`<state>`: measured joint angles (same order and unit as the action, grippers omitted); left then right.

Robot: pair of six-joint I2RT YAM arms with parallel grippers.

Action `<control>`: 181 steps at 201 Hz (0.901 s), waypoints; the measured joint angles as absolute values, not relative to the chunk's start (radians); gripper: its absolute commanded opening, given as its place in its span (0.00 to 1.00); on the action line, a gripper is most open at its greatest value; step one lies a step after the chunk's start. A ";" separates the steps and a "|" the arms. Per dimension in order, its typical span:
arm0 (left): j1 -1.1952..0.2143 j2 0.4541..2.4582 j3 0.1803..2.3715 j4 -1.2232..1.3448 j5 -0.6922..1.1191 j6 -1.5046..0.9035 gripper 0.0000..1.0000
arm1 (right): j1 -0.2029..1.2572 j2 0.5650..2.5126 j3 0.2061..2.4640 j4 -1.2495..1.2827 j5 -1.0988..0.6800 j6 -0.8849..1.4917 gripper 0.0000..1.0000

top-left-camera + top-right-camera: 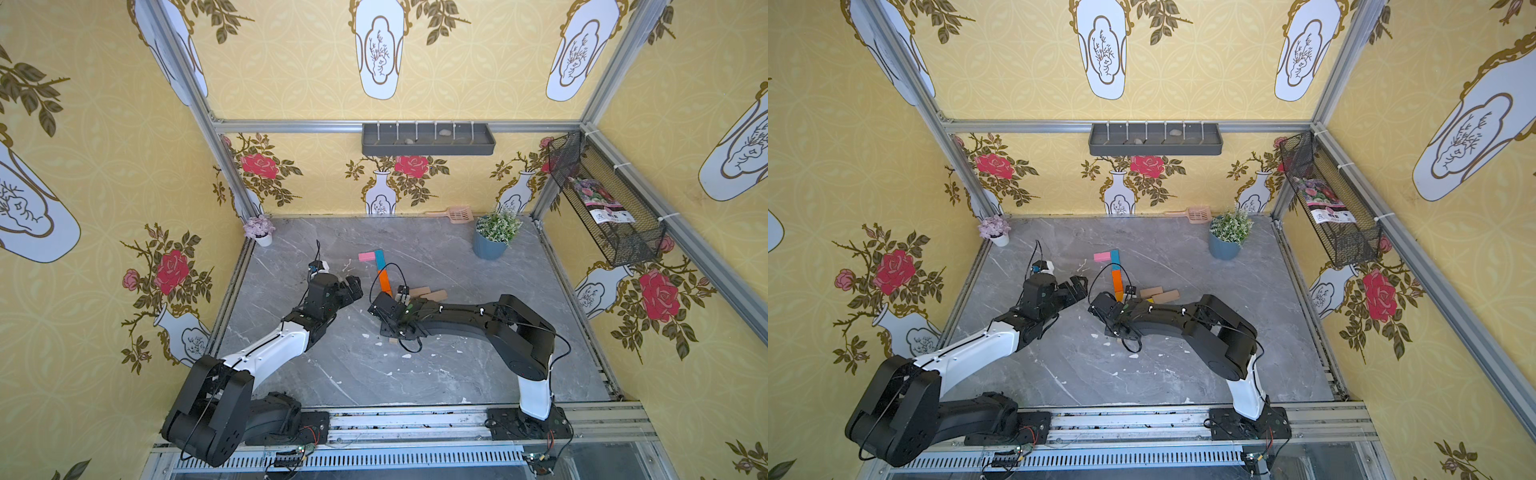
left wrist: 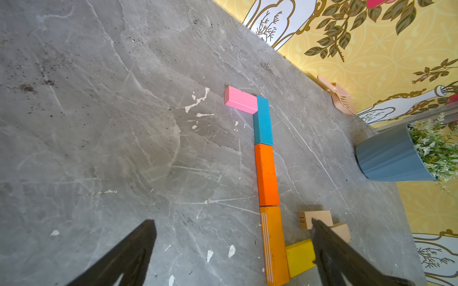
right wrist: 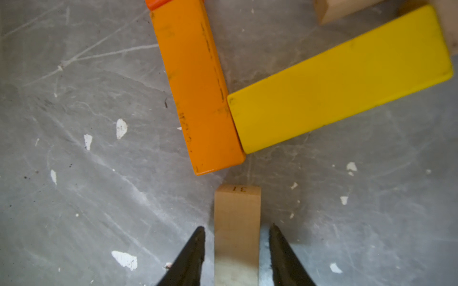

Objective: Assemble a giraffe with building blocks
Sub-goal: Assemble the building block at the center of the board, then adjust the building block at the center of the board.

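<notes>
on the surface (image 1: 332, 374) my giraffe (image 2: 266, 173) has head, neck and yellow body (image 3: 342, 76); right end effector (image 3: 236, 237), apart, straddles one tan leg (image 3: 236, 210) beside it; left end effector (image 2: 233, 220) gapes; two tan blocks (image 1: 434, 296) lie unplaced.

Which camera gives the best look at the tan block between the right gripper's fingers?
The right wrist view: the tan block lies large and unobstructed between the fingers. In a top view only a sliver peeks from under the right arm; the left wrist view misses it.
</notes>
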<state>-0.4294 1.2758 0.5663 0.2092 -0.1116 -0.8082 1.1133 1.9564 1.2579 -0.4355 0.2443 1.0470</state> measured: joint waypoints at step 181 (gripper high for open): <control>-0.429 1.273 0.564 0.221 -0.112 -0.804 0.99 | 0.719 1.962 1.516 -0.554 -0.019 0.570 0.71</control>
<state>-0.4294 1.2728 0.5636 0.2211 -0.1116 -0.8043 0.7193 1.9621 1.5158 -0.5541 -0.0189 0.5705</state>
